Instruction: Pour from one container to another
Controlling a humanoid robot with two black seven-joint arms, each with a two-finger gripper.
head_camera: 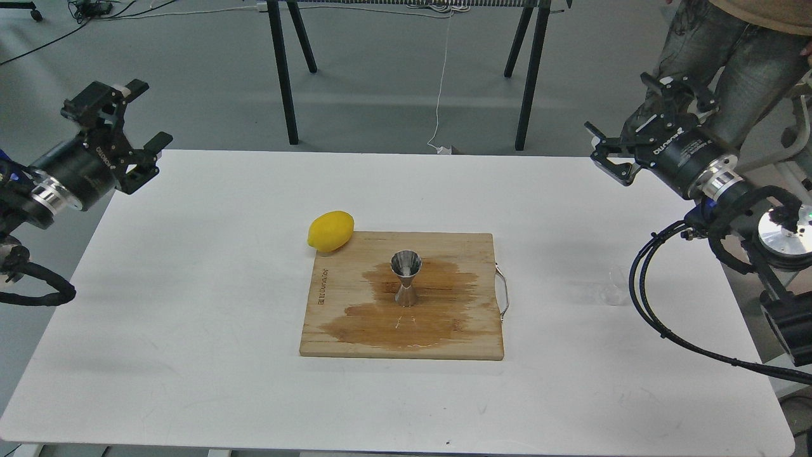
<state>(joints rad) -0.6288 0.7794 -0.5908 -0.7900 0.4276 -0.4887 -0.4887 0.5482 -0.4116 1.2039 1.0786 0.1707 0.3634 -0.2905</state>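
The steel jigger stands upright in the middle of the wooden cutting board, on a dark wet stain. The clear cup shows only faintly, standing on the white table right of the board, apart from both grippers. My right gripper is raised over the table's far right corner, well above and behind the cup, open and empty. My left gripper hangs over the far left corner, open and empty, far from the board.
A yellow lemon lies against the board's far left corner. The board has a metal handle on its right side. A person in jeans stands beyond the far right corner. Black stand legs rise behind the table.
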